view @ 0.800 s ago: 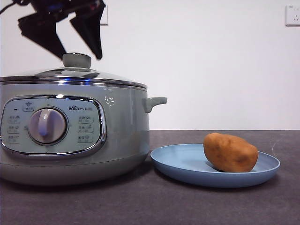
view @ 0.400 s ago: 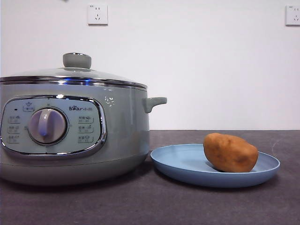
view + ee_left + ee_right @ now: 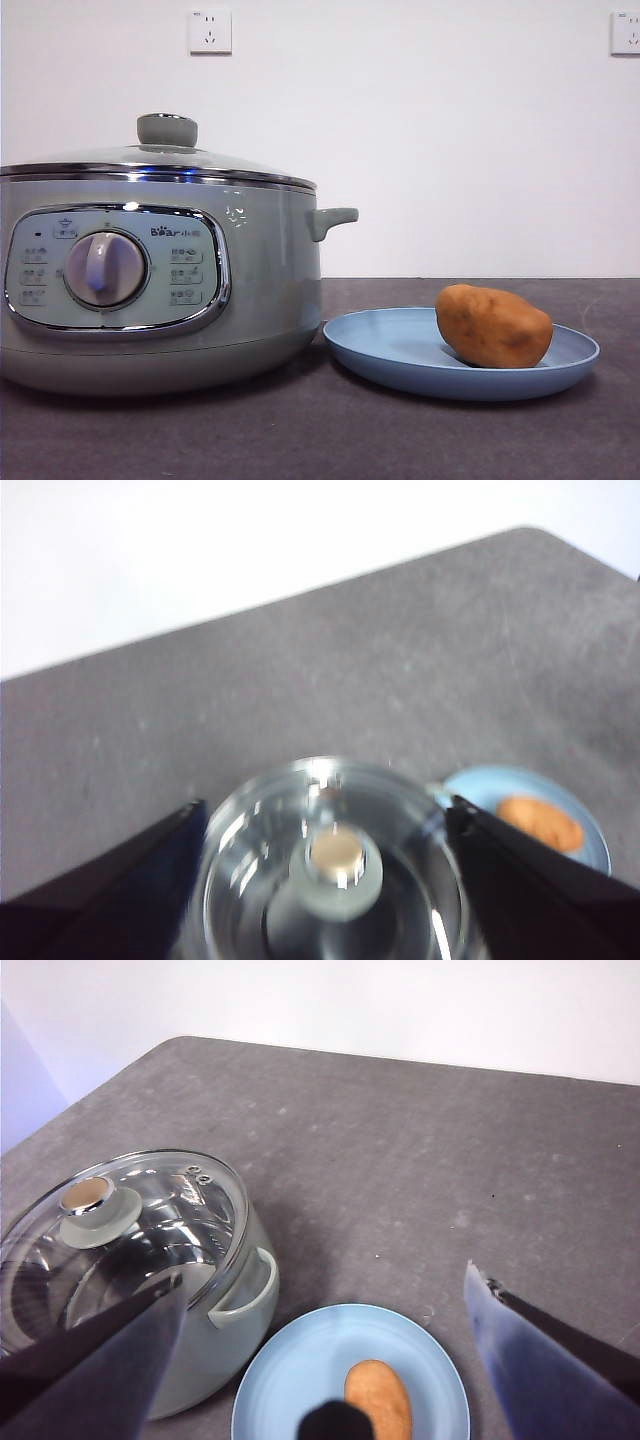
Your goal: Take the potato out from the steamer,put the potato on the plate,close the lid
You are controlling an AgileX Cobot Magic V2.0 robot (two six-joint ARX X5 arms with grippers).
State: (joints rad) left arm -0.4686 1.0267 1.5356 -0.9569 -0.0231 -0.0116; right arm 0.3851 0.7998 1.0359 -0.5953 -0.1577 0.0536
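The pale-green steamer [image 3: 150,280] stands at the left with its glass lid [image 3: 165,155] resting on it, knob up. The orange-brown potato [image 3: 493,326] lies on the light-blue plate [image 3: 390,350] to the steamer's right. No gripper shows in the front view. My left gripper [image 3: 325,808] is open and empty, high above the lid [image 3: 330,860]; the plate [image 3: 470,785] and potato [image 3: 540,822] show beside it. My right gripper [image 3: 322,1275] is open and empty, high above the table, over the steamer [image 3: 225,1290], lid [image 3: 120,1230], plate [image 3: 290,1380] and potato [image 3: 378,1400].
The steamer's side handle [image 3: 333,219] points toward the plate, with a small gap between the two. Dark grey tabletop [image 3: 320,440] lies in front of both. A white wall with two sockets [image 3: 210,30] is behind.
One second ago an open gripper hung just above the lid's knob in the front view. It has risen out of that view. The lid, potato and plate have not moved.
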